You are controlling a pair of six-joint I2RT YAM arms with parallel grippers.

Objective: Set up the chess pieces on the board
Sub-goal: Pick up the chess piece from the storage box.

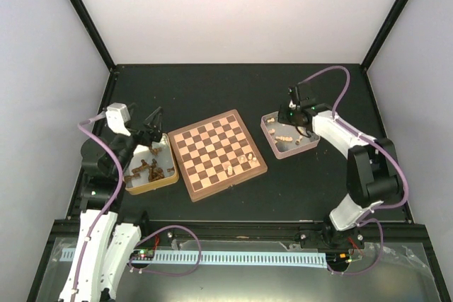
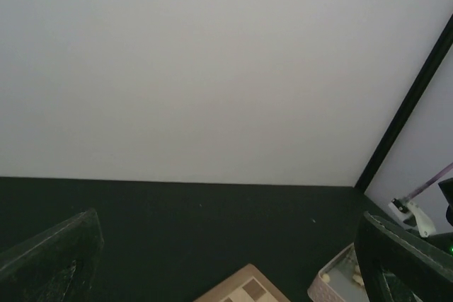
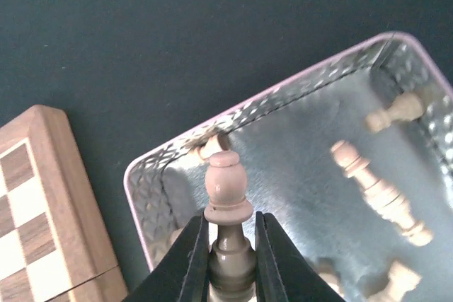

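Note:
In the right wrist view my right gripper (image 3: 230,221) is shut on the stem of a cream chess piece (image 3: 226,182) with a rounded head, held above the pink-rimmed metal tray (image 3: 141,167). More cream pieces (image 3: 375,192) lie loose in that tray. From above, the right gripper (image 1: 289,112) hangs over the tray's far left corner. The board (image 1: 217,153) lies mid-table, turned at an angle, with a few cream pieces (image 1: 249,156) near its right edge. My left gripper (image 1: 156,132) is open and empty above a tan tray (image 1: 152,187); its fingers (image 2: 49,259) stand wide apart.
The tan tray to the left of the board holds several dark brown pieces (image 1: 150,169). The pink-rimmed tray (image 1: 272,148) sits just right of the board. The board's corner (image 2: 244,288) shows low in the left wrist view. Black frame posts stand at the back corners.

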